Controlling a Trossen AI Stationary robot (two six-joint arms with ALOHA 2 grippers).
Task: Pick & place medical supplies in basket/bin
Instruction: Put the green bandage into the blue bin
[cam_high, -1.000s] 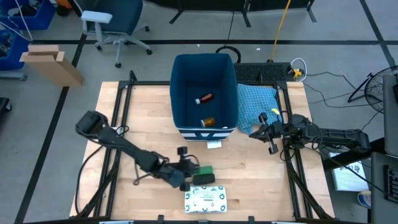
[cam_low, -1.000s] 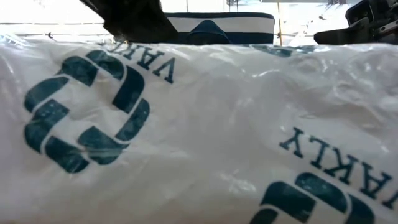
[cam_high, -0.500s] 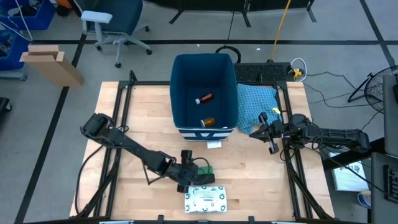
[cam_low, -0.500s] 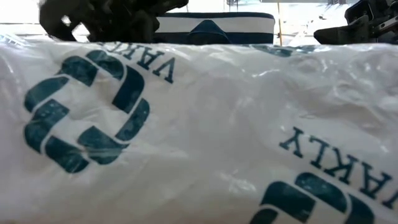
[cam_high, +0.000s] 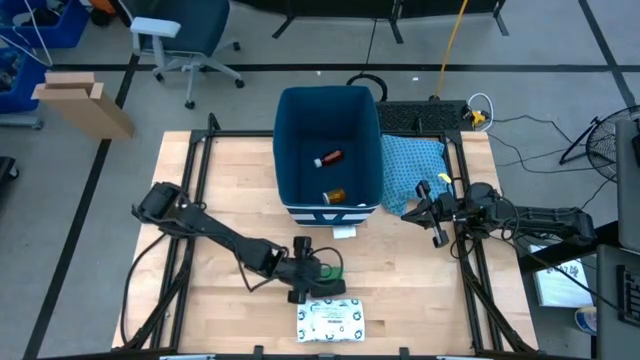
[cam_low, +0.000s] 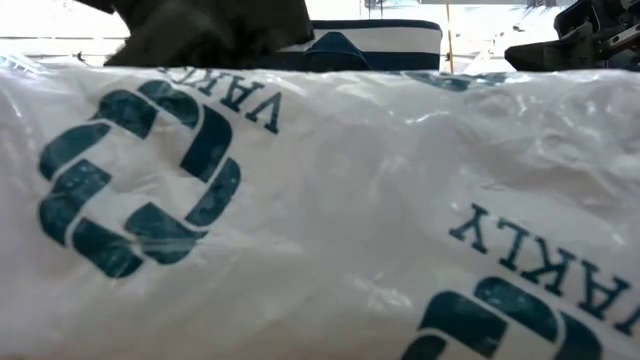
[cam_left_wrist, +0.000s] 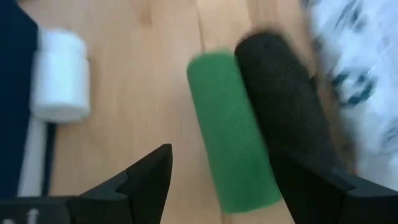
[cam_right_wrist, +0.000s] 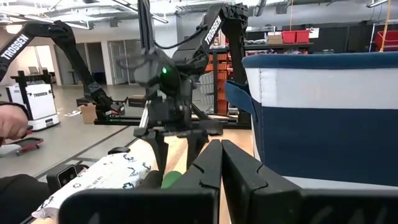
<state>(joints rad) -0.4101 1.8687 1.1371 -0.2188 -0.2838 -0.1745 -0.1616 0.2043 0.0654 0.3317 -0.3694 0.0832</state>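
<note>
High view shows supplies: 1 orange bottle (cam_high: 335, 195) and 1 red item (cam_high: 328, 158) lying inside the dark blue bin (cam_high: 296, 110), plus 1 green roll, 1 black roll and 1 white packet (cam_high: 331, 321) on the table (cam_high: 240, 170) in front of it. The left gripper (cam_high: 318, 277) is spread wide around the green roll, fingers not closed on it. The right gripper (cam_high: 430, 211), fingers together and empty, waits beside the patterned cloth (cam_high: 414, 161). Low view is almost wholly blocked by the packet.
</note>
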